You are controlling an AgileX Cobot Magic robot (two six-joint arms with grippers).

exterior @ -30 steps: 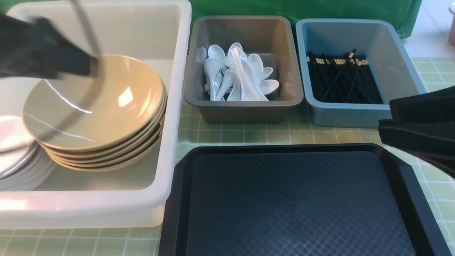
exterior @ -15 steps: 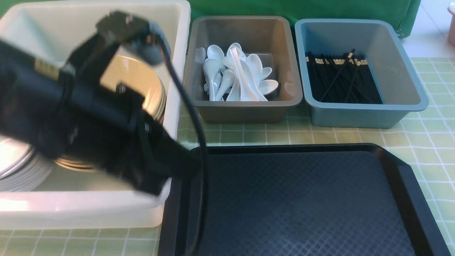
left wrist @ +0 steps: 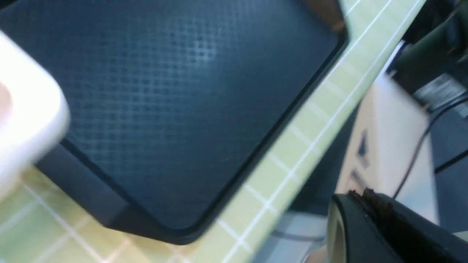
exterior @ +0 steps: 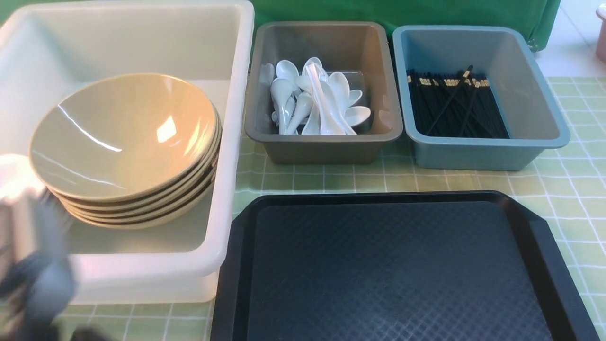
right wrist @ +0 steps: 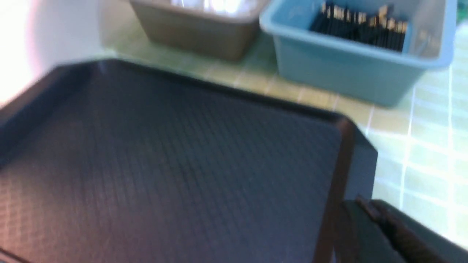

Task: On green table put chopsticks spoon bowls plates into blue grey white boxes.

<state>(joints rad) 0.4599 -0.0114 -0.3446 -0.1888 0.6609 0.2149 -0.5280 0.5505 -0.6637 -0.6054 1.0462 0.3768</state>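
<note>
Glossy bowls, spoons and chopsticks sit sorted in three plastic boxes.
From left we see tan bowls stacked in the white box, white spoons in the grey box, black chopsticks in the blue box; the textured black tray lies bare, both grippers closed, empty.
</note>
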